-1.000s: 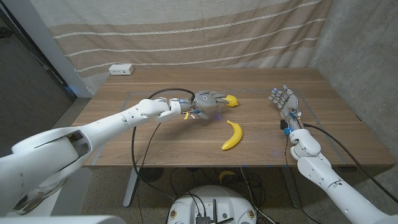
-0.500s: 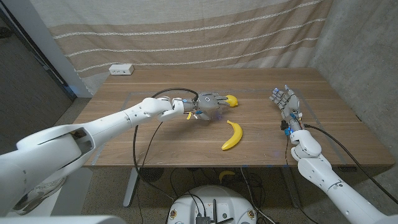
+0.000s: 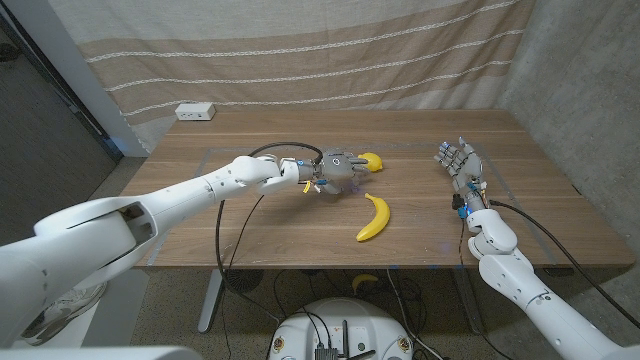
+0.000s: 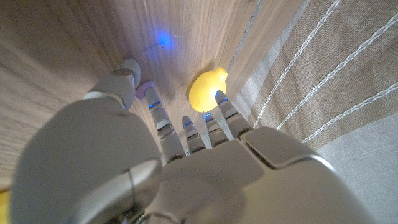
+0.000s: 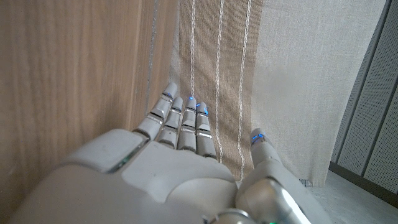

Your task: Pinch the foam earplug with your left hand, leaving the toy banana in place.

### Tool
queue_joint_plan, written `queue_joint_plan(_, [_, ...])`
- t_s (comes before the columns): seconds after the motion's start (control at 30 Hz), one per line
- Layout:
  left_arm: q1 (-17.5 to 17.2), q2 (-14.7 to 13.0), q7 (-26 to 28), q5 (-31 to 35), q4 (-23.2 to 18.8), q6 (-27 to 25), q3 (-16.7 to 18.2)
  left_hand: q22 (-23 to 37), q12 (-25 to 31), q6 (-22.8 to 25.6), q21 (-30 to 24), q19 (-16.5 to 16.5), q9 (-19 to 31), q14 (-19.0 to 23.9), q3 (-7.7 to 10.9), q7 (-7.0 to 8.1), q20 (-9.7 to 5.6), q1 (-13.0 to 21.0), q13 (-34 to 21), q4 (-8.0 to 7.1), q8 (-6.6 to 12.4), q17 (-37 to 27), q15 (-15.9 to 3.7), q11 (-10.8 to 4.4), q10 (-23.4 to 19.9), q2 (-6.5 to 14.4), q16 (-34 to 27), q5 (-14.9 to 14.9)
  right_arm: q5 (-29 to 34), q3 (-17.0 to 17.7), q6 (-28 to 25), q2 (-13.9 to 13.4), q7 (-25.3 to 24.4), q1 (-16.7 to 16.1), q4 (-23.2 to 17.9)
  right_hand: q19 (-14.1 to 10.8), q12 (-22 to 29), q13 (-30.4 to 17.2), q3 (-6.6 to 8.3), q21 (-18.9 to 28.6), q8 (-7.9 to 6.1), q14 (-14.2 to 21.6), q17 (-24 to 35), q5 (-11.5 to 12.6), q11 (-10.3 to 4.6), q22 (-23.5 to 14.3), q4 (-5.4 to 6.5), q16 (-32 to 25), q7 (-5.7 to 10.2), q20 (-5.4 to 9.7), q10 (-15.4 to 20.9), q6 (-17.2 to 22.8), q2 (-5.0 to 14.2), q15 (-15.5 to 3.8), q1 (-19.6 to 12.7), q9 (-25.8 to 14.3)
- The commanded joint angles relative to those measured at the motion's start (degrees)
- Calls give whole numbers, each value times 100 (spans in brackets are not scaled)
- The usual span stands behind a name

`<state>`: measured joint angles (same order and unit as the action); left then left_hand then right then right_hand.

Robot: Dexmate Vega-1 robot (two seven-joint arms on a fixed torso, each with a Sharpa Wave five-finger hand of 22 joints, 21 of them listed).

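Note:
My left hand (image 3: 340, 169) is at the table's middle with its fingers spread and nothing plainly held. In the left wrist view the fingertips (image 4: 221, 97) reach a rounded yellow lemon-shaped piece (image 4: 206, 90), also seen beyond the hand (image 3: 370, 159). A small pale lilac bit (image 4: 144, 91) lies beside the thumb tip; whether it is the foam earplug I cannot tell. The toy banana (image 3: 374, 218) lies on the wood nearer me, apart from the hand. My right hand (image 3: 458, 161) stands upright near the right edge, fingers apart and empty (image 5: 180, 124).
A white power strip (image 3: 194, 112) sits at the table's far left corner. A striped curtain (image 3: 300, 50) hangs behind the wooden table (image 3: 250, 230). A black cable (image 3: 235, 235) loops from my left arm over the front edge.
My left hand has shifted slightly right and toward me, staying by the yellow piece. The banana and my right hand have not moved.

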<state>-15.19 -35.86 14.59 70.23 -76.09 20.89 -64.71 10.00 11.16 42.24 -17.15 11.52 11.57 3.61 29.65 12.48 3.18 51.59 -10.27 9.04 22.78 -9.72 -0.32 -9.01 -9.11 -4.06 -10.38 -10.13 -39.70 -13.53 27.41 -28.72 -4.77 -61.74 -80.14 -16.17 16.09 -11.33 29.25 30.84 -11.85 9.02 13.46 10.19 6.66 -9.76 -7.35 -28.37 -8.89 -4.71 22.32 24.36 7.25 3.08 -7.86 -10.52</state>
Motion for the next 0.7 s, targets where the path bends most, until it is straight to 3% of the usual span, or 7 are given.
queue_joint_plan(0.03, [101,161,242,-58,398,92,-184,24,38,95,21,58,27,82,-33,10,6,18,-8,30,40,-13,-25,-19,-75,67,-28,15,24,-5,10,15,-14,47,58,-72,-19,-29,-19,-28,1,71,18,24,-9,-5,14,8,-5,16,67,35,32,11,-38,-24])
queue_joint_plan(0.3, [132,200,-48,-258,449,170,-228,23,27,121,45,74,24,87,-83,-12,4,39,-7,55,34,-11,-22,11,-73,31,-20,25,71,-18,23,29,-50,84,80,-91,-28,-31,-25,-42,5,82,20,24,-9,-6,15,16,-1,26,77,34,32,0,-36,-24])
queue_joint_plan(0.5, [172,241,-421,-360,453,201,-262,30,35,445,110,78,-31,69,-55,-288,68,171,-5,43,63,-13,21,55,-145,284,-8,-6,90,-21,67,57,-66,103,112,-97,-35,-32,-31,-56,7,85,22,23,-6,-6,18,24,-2,34,81,35,34,7,-32,-24])
queue_joint_plan(0.63, [204,291,-645,-381,478,205,-303,33,38,575,137,82,-43,56,-15,-382,84,258,-3,49,66,-12,38,65,-174,450,-3,-24,111,-14,77,54,-102,89,93,-99,-41,-33,-36,-66,8,91,25,21,-4,-7,23,27,0,35,82,38,35,9,-26,-25])
queue_joint_plan(0.7, [214,319,-630,-378,530,214,-326,32,61,848,166,102,-44,75,-20,-481,85,320,-2,67,123,-5,22,60,-270,549,-6,-27,117,-11,80,52,-109,86,89,-103,-45,-33,-39,-72,8,94,27,20,-4,-7,26,29,-5,38,81,42,36,15,-22,-25])
